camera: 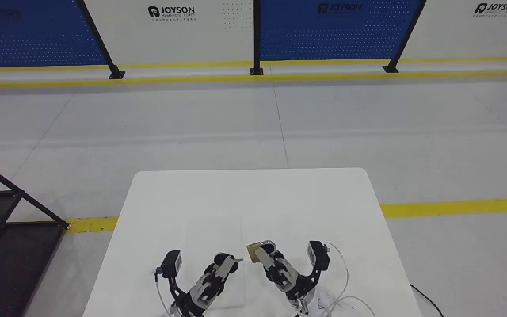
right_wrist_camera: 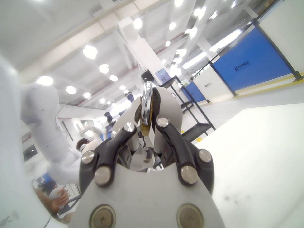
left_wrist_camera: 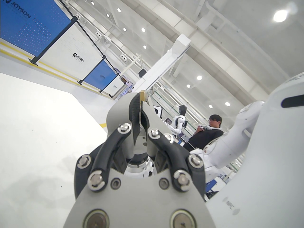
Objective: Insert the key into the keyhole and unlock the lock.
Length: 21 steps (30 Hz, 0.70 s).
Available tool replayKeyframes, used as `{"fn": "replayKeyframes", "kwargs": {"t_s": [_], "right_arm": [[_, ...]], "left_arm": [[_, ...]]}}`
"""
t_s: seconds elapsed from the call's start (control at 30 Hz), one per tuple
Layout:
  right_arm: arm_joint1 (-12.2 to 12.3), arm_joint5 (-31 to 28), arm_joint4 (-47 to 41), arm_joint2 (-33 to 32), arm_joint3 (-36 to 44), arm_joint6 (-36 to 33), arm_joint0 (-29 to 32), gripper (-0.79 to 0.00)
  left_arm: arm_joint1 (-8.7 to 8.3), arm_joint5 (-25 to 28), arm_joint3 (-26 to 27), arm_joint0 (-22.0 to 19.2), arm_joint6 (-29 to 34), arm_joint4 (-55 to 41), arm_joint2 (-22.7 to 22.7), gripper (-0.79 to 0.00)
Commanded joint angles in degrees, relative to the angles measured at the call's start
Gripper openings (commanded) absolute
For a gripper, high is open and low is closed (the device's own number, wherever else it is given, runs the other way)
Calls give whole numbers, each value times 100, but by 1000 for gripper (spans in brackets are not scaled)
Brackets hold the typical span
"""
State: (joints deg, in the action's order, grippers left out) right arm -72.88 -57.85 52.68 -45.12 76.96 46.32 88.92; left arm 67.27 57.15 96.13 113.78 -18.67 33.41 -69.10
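A brass padlock [camera: 255, 252] with a shiny steel shackle [right_wrist_camera: 146, 100] is held above the white table [camera: 238, 198], near its front edge. My right gripper [camera: 264, 255] is shut on it, the brass body [right_wrist_camera: 144, 127] pinched between the pads. Just to its left, my left gripper [camera: 227, 263] is shut on the key [left_wrist_camera: 142, 96], whose small silver-grey end pokes out past the fingertips. In the top view the key's tip [camera: 236, 258] points toward the padlock with a short gap between them. Both grippers are tilted upward.
A faint clear sheet [camera: 212, 246] lies on the table under the left gripper. White cables [camera: 341, 301] trail by the right arm at the table's front right. A black rack [camera: 24, 214] stands off the table's left side.
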Motion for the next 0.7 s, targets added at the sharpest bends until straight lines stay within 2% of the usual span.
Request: {"fn": "replayKeyframes", "kwargs": {"t_s": [0.0, 0.23, 0.37, 0.67], "right_arm": [[0, -1, -1, 1, 1, 0, 0, -785], [-22, 99, -340, 17, 104, -98, 76, -785], [-82, 171, -570, 72, 166, 15, 142, -785], [-225, 110, -814, 126, 281, 121, 286, -785]], "left_arm": [[0, -1, 1, 0, 0, 0, 0, -785], [12, -107, 41, -57, 20, -109, 49, -785], [78, 85, 3, -129, -529, -73, 125, -785], [153, 85, -231, -311, -1468, 554, 378, -785]]}}
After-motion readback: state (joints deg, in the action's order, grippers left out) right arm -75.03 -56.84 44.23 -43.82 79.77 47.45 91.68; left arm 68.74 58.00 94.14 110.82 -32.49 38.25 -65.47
